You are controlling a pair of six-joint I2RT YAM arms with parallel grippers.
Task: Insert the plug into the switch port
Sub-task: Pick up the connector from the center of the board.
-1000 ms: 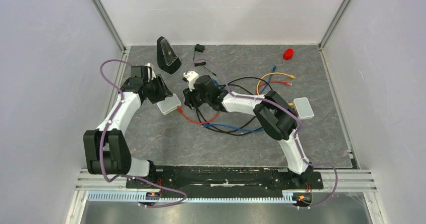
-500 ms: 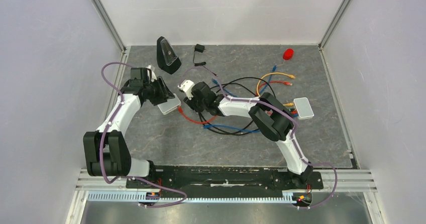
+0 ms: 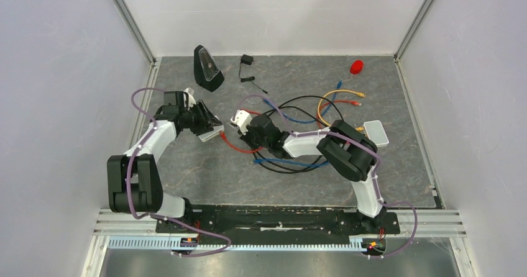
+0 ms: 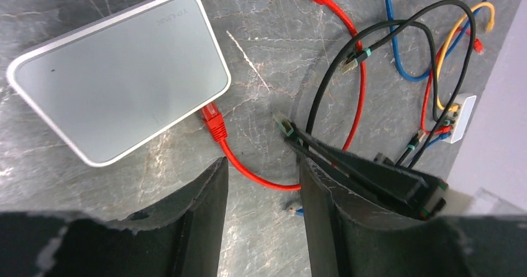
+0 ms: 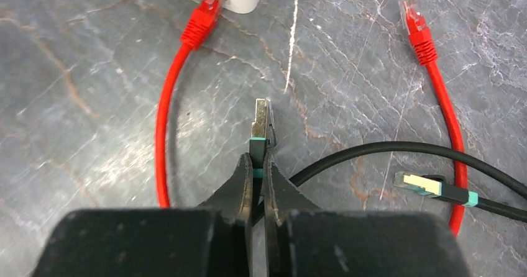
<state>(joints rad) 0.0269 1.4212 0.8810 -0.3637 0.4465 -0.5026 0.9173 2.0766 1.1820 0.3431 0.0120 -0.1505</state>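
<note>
Right hand (image 5: 258, 165) pinches the plug (image 5: 261, 120); the switch (image 4: 118, 78) reads TP-LINK.

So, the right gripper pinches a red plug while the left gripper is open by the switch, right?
No: the right wrist view shows the right gripper pinching a black plug, not red. The left gripper is open by the switch.
</note>
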